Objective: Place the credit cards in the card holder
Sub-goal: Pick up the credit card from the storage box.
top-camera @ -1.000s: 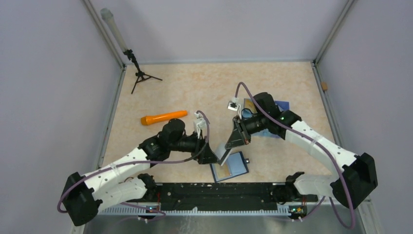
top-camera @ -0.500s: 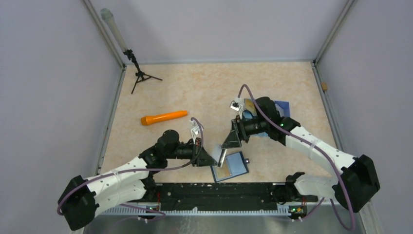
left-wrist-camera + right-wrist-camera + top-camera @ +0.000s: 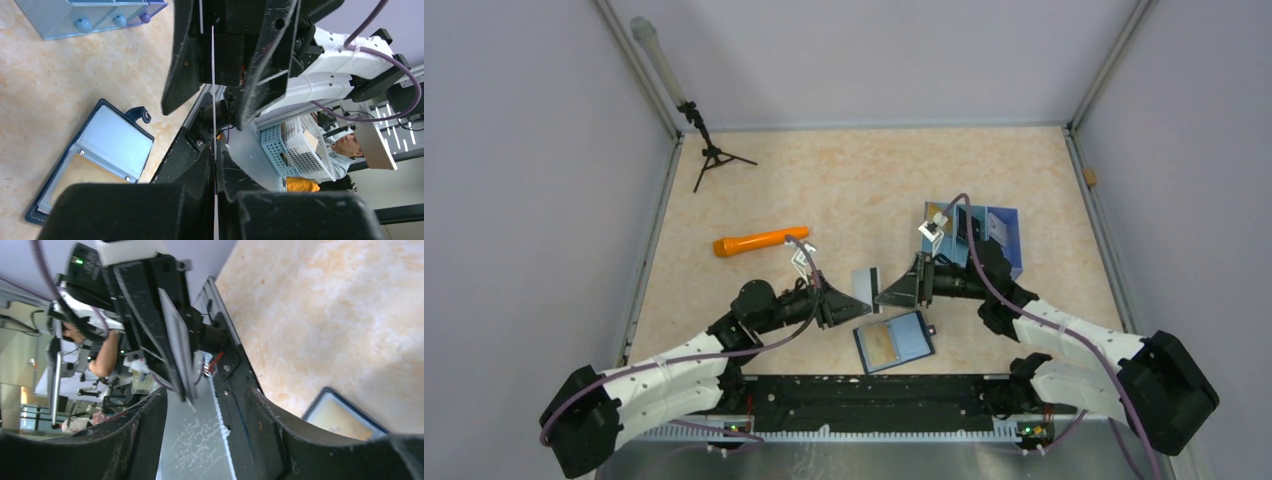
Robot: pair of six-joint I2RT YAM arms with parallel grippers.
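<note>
Orange torch (image 3: 760,241) lies on counter (image 3: 874,180) at L. L gripper (image 3: 848,299) pinches a white credit card (image 3: 865,284) on edge, mid-air. R gripper (image 3: 889,292) faces it, jaws wide, empty. Card holder (image 3: 895,341) lies open nearer the arm bases, gold card (image 3: 881,346) inside.

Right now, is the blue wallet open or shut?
Open. The card holder lies spread flat, its pale blue inside facing up, with a gold-yellow card showing inside.

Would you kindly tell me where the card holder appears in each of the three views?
Top external: card holder lies open at bottom centre.
Left wrist: card holder at lower left.
Right wrist: card holder in bottom right corner.
Shared landmark: the pale card held aloft.
</note>
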